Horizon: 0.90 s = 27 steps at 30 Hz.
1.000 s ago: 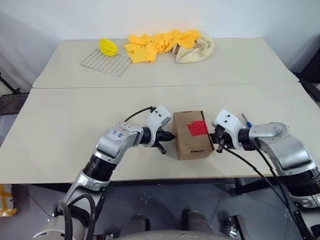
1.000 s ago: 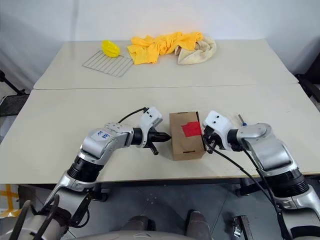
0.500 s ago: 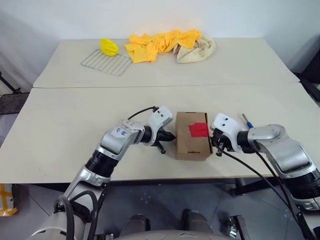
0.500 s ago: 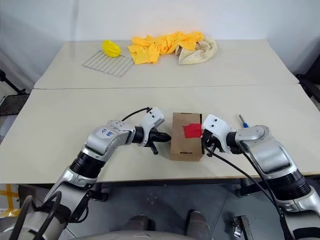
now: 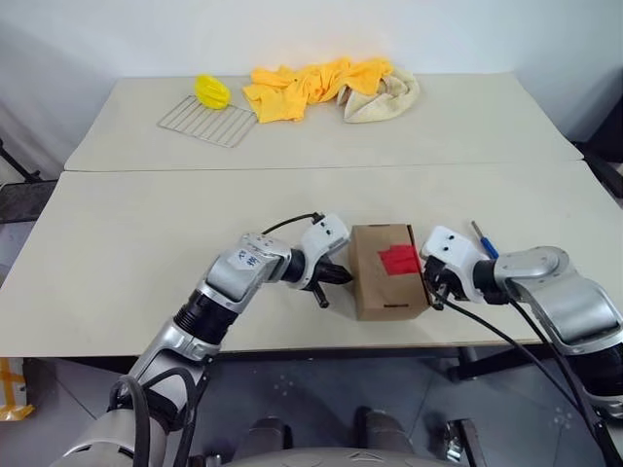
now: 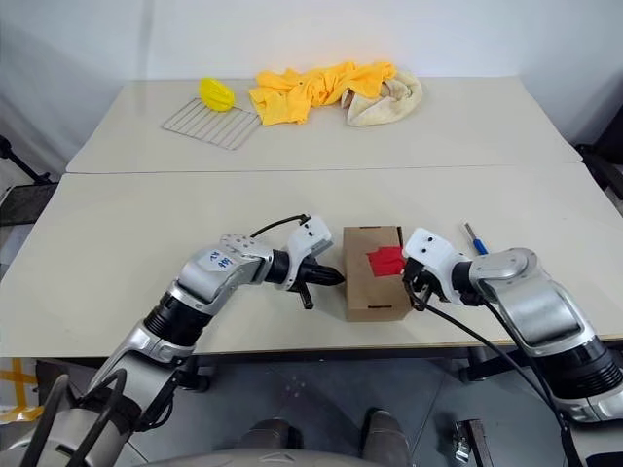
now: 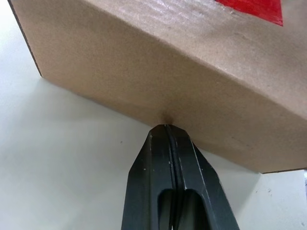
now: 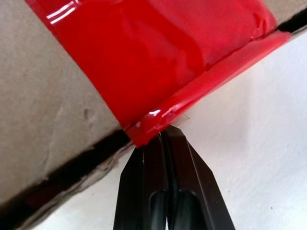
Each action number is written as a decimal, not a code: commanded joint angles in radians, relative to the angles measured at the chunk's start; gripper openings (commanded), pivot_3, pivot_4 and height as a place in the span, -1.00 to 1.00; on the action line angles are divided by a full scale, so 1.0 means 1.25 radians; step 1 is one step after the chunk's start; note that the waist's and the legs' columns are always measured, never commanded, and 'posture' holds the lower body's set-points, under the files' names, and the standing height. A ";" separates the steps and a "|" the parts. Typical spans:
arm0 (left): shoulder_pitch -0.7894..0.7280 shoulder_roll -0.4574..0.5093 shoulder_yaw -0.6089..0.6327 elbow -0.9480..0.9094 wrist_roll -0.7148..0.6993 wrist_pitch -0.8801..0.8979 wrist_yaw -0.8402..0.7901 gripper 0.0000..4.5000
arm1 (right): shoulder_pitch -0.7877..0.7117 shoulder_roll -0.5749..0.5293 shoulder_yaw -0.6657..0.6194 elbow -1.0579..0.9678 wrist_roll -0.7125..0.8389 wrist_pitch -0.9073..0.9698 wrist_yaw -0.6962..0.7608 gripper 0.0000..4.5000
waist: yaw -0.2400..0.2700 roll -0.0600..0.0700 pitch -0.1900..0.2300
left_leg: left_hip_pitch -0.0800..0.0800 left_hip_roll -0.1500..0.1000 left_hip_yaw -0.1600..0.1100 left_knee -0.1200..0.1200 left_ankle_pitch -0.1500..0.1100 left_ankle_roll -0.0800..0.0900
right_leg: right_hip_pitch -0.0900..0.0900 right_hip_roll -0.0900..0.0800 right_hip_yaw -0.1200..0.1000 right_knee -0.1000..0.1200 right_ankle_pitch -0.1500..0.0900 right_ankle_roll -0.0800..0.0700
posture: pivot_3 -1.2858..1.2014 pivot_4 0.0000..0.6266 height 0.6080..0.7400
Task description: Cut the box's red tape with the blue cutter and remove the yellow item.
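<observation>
Brown cardboard, the box (image 5: 389, 269) sits near the front edge of the near table (image 5: 146, 263), squeezed from both sides. In the head views we see the left gripper (image 5: 343, 276) against its left wall and the right gripper (image 5: 429, 289) against its right edge. Both pairs of black fingers are pressed together with no gap, and neither has hold of anything.

From the left wrist view we get what the head views cannot give: the joined fingertips (image 7: 165, 132) touch the plain side wall of the box just above where it meets the table. From the right wrist view we see the joined fingertips (image 8: 163, 134) meeting the lower edge of the red tape (image 8: 158, 57), where the glossy strip folds over the flap seam; a dark slit runs along under the flap.

We read the long axis of the box as running away from the robot, its tape-bearing top facing up. The flaps lie down, so we cannot tell what is inside.

We find the blue cutter (image 5: 483, 238) lying on the table just beyond the right gripper, its length slanting away and to the left. On the far table a wire rack (image 5: 206, 121) carries a yellow item (image 5: 210, 90), beside a yellow cloth (image 5: 311, 85) and a cream cloth (image 5: 387, 97).
</observation>
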 commanded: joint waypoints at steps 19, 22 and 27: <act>-0.121 -0.028 0.203 0.046 -0.099 -0.069 -0.027 -1.00 | -0.094 0.015 -0.230 -0.053 0.092 0.167 -0.125 0.67 | 0.003 0.000 0.000 | -0.003 0.000 -0.002 0.001 0.000 0.000 | -0.001 0.000 -0.002 0.000 0.000 0.000 | 0.03 -0.52 1.00; -0.133 -0.056 0.182 0.036 -0.106 -0.060 -0.040 -1.00 | -0.081 0.007 -0.240 -0.105 0.130 0.250 -0.131 0.99 | 0.002 0.000 0.000 | -0.004 0.000 -0.002 0.001 0.000 0.000 | -0.001 0.000 -0.002 -0.001 0.000 0.000 | 0.03 -0.52 1.00; -0.131 -0.072 0.130 0.033 -0.093 -0.065 -0.061 -1.00 | -0.031 -0.028 -0.253 -0.180 0.177 0.336 -0.135 0.99 | 0.000 0.000 0.000 | -0.005 0.000 -0.002 0.002 0.000 0.000 | -0.003 0.000 -0.003 0.000 0.000 0.000 | 0.03 -0.52 1.00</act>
